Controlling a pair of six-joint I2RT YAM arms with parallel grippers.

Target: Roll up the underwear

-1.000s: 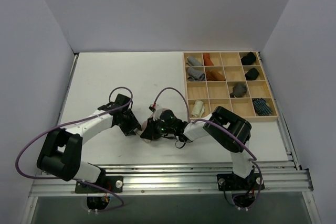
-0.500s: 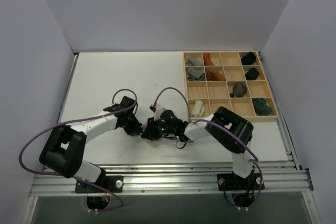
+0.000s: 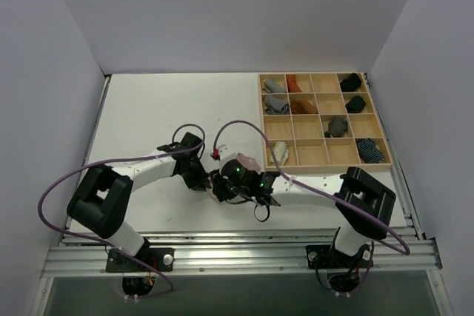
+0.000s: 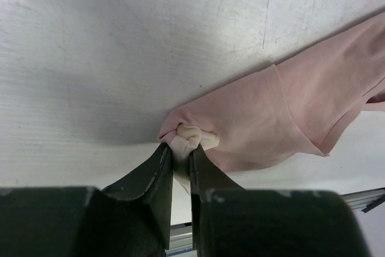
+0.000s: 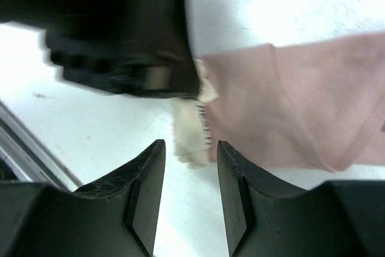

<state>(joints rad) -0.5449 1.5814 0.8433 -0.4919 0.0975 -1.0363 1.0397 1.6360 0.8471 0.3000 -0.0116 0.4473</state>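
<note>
While left fingers (image 4: 153, 179) pinch pink underwear (image 4: 271, 112), right fingers (image 5: 144, 179) gape.

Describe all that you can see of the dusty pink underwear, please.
The pink underwear is soft, thin cloth, dusty pink with a beige edge, lying mostly flat and folded on the white table between both arms. The left gripper pinches a bunched corner. The right gripper hangs open over the beige edge, not gripping.

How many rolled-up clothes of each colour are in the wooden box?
light grey rolls: 2
dark grey roll: 1
rust rolls: 2
black rolls: 2
blue-striped roll: 1
pale yellow-green roll: 1
Total: 9
</note>
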